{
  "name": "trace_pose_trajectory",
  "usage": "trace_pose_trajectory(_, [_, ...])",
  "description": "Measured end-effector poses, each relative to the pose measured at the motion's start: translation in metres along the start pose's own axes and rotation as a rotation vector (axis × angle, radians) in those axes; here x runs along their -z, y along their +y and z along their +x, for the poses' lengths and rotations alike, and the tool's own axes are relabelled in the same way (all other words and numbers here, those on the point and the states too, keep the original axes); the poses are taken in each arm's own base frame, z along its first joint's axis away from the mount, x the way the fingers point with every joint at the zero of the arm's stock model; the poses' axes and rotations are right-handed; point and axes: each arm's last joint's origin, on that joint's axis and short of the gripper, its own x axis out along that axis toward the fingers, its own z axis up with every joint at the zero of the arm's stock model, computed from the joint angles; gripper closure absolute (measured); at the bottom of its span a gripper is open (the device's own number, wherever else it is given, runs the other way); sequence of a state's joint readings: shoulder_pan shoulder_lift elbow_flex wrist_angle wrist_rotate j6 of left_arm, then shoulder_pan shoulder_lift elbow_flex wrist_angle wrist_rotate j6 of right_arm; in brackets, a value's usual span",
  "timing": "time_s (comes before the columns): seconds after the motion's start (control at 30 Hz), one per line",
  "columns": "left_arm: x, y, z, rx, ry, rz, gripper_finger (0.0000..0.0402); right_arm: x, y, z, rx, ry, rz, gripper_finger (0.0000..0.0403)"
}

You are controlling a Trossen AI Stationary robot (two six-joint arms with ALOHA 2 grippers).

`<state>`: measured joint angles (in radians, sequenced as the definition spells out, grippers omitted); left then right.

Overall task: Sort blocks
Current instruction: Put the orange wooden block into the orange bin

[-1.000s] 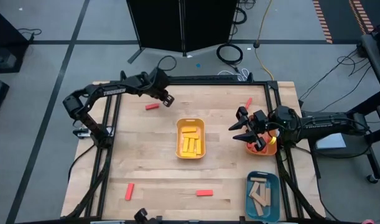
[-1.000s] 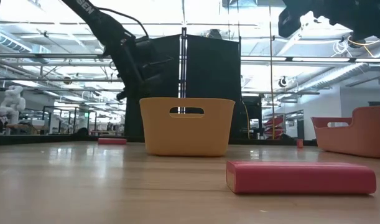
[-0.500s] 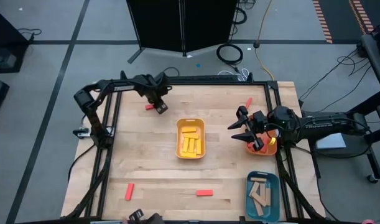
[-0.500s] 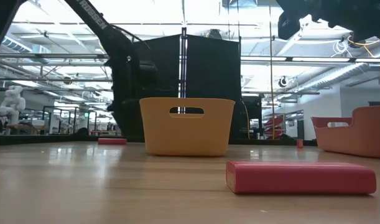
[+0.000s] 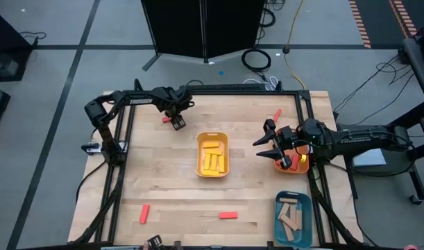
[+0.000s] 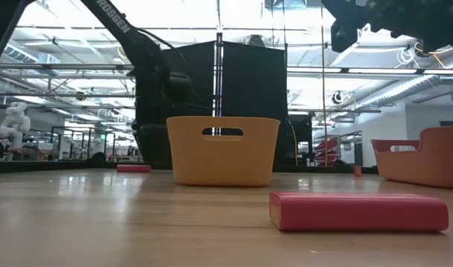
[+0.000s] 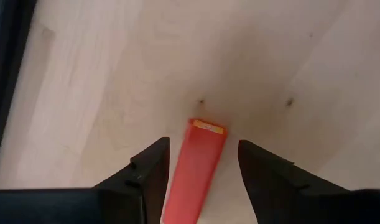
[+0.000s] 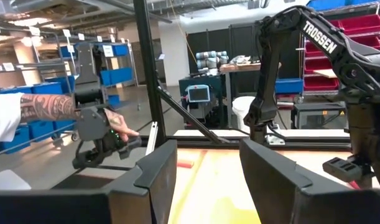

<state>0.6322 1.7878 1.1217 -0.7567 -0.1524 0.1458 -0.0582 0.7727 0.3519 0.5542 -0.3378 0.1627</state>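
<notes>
A red block (image 7: 198,167) lies flat on the wooden table at the far left, also seen from above (image 5: 169,119). My left gripper (image 7: 202,163) is low over it and open, one finger on either side of the block's long sides. My right gripper (image 5: 273,147) hangs open with nothing in it above the table, between the yellow tray (image 5: 212,154) and the orange tray (image 5: 297,164). Other red blocks lie at the near left (image 5: 143,213), the near middle (image 5: 227,215) and the far right (image 5: 277,114). Yellow blocks lie in the yellow tray.
A teal tray (image 5: 293,219) holding tan blocks stands at the near right corner. A black frame (image 5: 218,88) runs along the table's edges. In the right wrist view a person's arm and hand (image 8: 118,129) show beyond the table, working a handle.
My left gripper has moved toward the table's left and near edges and come down over the far-left red block, and it has opened. The block has stayed where it was.
</notes>
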Motion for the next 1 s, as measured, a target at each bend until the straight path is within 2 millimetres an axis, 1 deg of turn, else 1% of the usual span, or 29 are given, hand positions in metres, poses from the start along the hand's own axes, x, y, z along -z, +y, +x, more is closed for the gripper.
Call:
trace_pose_trajectory(0.13, [0.001, -0.003, 0.000, 0.005, 0.011, 0.058, 0.0214, 0.001, 0.000, 0.000, 0.001, 0.005, -0.005, 0.0234])
trace_pose_trajectory(0.47, [0.000, -0.019, -0.003, -0.007, 0.021, 0.058, 0.0214, 0.001, 0.000, 0.000, 0.002, 0.006, -0.045, 0.0234])
trace_pose_trajectory(0.6, [0.002, -0.024, -0.008, -0.018, 0.029, 0.102, 0.0214, 0.000, -0.001, 0.000, 0.012, 0.004, -0.047, 0.0234])
trace_pose_trajectory(0.77, [0.006, -0.021, -0.026, -0.008, -0.018, 0.199, 0.0214, 0.000, -0.001, 0.000, 0.031, 0.001, -0.047, 0.0234])
trace_pose_trajectory(0.87, [0.010, -0.010, -0.036, 0.006, -0.067, 0.192, 0.0214, 0.000, -0.001, 0.000, 0.031, 0.001, -0.046, 0.0234])
trace_pose_trajectory(0.93, [0.014, -0.001, -0.034, 0.046, -0.094, 0.171, 0.0214, 0.000, -0.001, 0.000, 0.030, 0.001, -0.045, 0.0234])
trace_pose_trajectory(1.0, [0.018, 0.006, -0.027, 0.081, -0.104, 0.147, 0.0214, 0.000, -0.001, 0.000, 0.029, 0.001, -0.044, 0.0234])
